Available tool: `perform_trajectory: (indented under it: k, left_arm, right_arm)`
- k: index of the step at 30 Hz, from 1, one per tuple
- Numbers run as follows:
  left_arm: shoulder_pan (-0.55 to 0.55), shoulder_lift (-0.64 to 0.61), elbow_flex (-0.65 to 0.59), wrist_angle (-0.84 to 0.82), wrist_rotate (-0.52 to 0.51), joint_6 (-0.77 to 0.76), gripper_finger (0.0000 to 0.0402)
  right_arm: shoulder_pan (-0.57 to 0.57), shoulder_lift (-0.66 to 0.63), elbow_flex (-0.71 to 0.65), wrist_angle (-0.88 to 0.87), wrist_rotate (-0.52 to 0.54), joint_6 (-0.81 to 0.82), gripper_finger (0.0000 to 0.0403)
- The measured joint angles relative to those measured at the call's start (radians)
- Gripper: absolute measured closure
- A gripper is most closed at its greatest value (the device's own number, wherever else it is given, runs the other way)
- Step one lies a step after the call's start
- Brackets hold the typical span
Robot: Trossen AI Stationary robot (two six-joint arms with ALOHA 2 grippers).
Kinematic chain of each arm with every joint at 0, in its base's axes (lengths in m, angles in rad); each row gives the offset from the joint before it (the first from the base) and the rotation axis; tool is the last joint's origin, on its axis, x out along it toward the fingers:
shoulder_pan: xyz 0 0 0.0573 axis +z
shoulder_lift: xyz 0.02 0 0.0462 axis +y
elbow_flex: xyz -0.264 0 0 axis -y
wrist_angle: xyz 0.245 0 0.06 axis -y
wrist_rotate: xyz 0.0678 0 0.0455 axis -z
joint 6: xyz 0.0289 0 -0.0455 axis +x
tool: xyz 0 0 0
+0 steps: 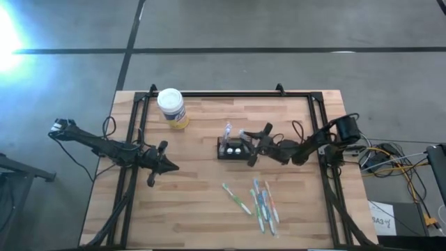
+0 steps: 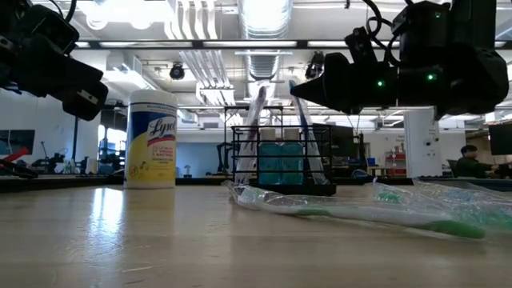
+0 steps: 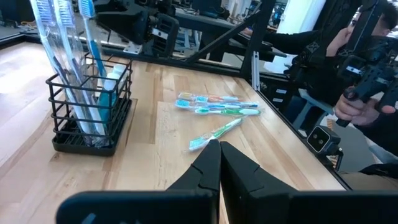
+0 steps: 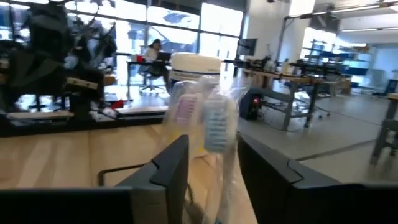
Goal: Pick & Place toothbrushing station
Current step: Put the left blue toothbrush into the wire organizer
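White-lidded jar (image 2: 151,139) reads "Lysol" — yellow label.

Left arm (image 1: 104,145): slim, dark, jointed links, a thin black cable looping beside it.
Right arm (image 1: 306,148): dark, with a bulky black housing at its far-right end.
Right gripper (image 4: 211,163): angular black fingers.
Lights: small green points, apparently indicator lamps, on the right arm's wrist housing.

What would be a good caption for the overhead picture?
Right gripper, fingers apart, at a black toothbrush holder; left gripper waits shut; wrapped toothbrushes and a wipes canister lie around.
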Motion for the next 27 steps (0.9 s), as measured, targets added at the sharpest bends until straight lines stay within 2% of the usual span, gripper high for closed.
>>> perform_trajectory:
  k: [4, 8, 13, 16, 19, 22, 24, 27]
  left_arm:
    - [0.000, 0.000, 0.000, 0.000, 0.000, -0.001, 0.0396]
    - [0.000, 0.000, 0.000, 0.000, 0.000, -0.002, 0.0396]
    - [0.000, 0.000, 0.000, 0.000, 0.000, -0.015, 0.0396]
    - [0.000, 0.000, 0.000, -0.001, 0.000, -0.018, 0.0396]
    - [0.000, -0.001, 0.000, -0.001, 0.000, -0.017, 0.0396]
    - [0.000, -0.001, 0.000, -0.001, 0.000, -0.017, 0.0396]
    - [0.000, -0.001, 0.000, -0.001, 0.000, -0.014, 0.0396]
    - [0.000, -0.001, 0.000, -0.001, 0.000, 0.000, 0.0396]
  right_arm:
    - [0.011, -0.015, 0.000, 0.000, 0.055, -0.017, 0.0249]
    - [0.047, -0.064, 0.000, 0.001, 0.116, -0.117, 0.0237]
    - [0.119, -0.194, 0.001, -0.019, 0.205, -0.253, 0.0231]
    - [0.184, -0.305, 0.017, -0.136, 0.246, -0.273, 0.0232]
    - [0.266, -0.432, 0.078, -0.421, 0.330, -0.243, 0.0234]
    - [0.364, -0.546, 0.194, -0.874, 0.468, -0.135, 0.0234]
    - [0.423, -0.595, 0.301, -1.212, 0.528, 0.027, 0.0234]
    - [0.491, -0.606, 0.473, -1.669, 0.542, 0.352, 0.0235]
